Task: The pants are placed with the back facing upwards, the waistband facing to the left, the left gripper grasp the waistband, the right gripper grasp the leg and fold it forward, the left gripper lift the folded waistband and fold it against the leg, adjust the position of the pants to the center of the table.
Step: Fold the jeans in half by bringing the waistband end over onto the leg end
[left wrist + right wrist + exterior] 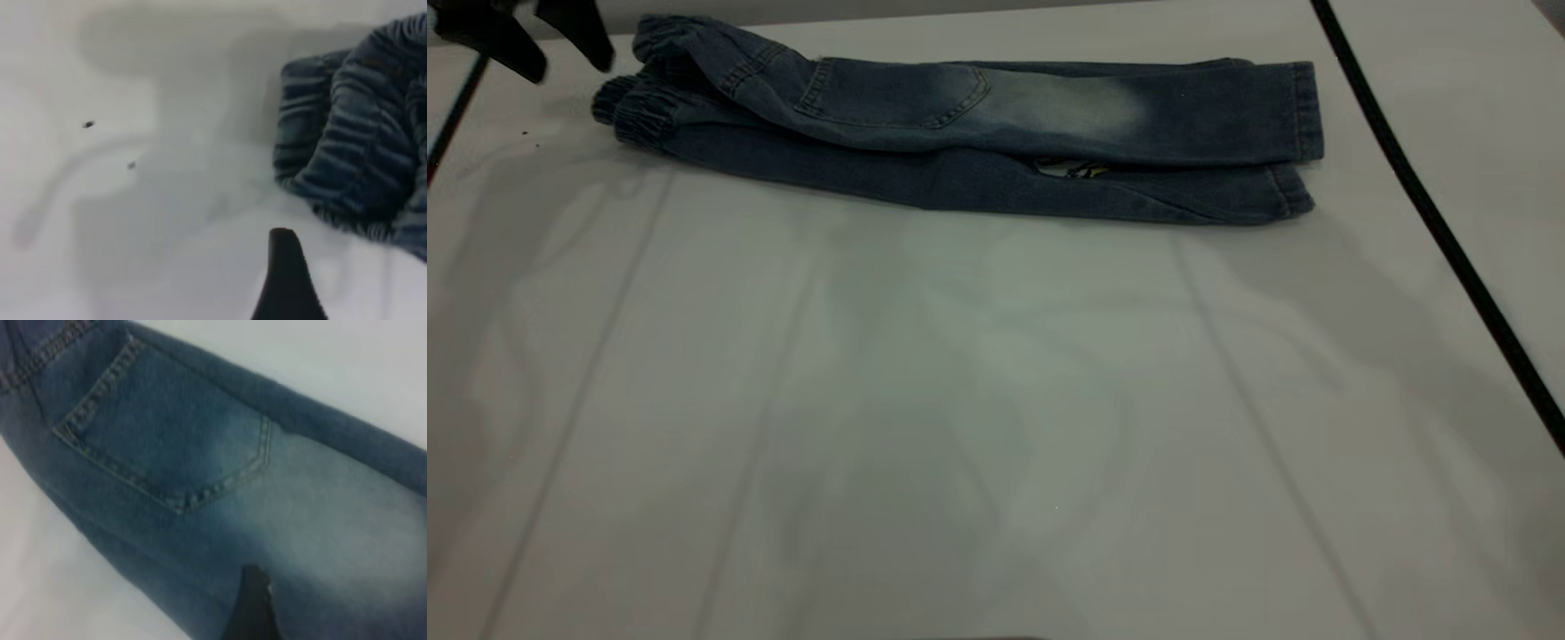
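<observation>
The pants (960, 133) lie folded lengthwise at the far side of the table (996, 400), with the gathered waistband (636, 111) at the left and the cuffs at the right. The leg (1067, 107) with the pale faded patch lies on top, and a sliver of print (1072, 169) peeks out beneath it. My left gripper (571, 69) hangs open just left of the waistband, touching nothing. In the left wrist view the waistband (353, 147) sits beyond one dark finger (287, 280). The right gripper (257, 607) hovers over the back pocket (167, 440); it is out of the exterior view.
A black cable (1432, 213) runs diagonally across the table's right side. Another dark strip (454, 111) crosses the far left edge. Broad bare tabletop stretches in front of the pants.
</observation>
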Robot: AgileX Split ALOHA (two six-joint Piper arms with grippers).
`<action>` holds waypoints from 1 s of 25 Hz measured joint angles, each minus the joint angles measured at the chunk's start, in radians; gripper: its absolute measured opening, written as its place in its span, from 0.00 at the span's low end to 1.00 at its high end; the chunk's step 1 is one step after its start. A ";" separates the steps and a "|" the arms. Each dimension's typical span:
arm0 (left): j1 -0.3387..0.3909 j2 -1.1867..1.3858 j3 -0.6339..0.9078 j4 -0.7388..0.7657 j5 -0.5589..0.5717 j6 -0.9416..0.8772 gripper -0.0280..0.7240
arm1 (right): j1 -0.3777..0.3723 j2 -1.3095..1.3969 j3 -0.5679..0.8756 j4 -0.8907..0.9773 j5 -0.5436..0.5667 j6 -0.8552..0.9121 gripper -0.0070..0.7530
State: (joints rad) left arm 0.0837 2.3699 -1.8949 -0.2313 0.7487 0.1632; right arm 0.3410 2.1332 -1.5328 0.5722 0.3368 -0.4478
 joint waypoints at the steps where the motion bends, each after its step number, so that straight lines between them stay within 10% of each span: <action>1: -0.001 0.013 0.000 -0.023 -0.014 0.017 0.63 | 0.002 0.007 -0.004 0.008 0.000 0.000 0.69; 13: -0.001 0.112 -0.003 -0.169 -0.102 0.216 0.61 | 0.073 0.063 -0.003 0.025 -0.054 -0.017 0.69; 22: -0.002 0.123 -0.007 -0.203 -0.121 0.224 0.10 | 0.088 0.129 -0.009 0.058 -0.180 -0.017 0.69; 25: -0.002 0.122 -0.007 -0.206 -0.121 0.229 0.07 | 0.088 0.162 -0.009 0.059 -0.202 -0.019 0.69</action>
State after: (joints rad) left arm 0.0817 2.4914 -1.9024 -0.4368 0.6279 0.3921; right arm 0.4290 2.2957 -1.5416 0.6308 0.1346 -0.4666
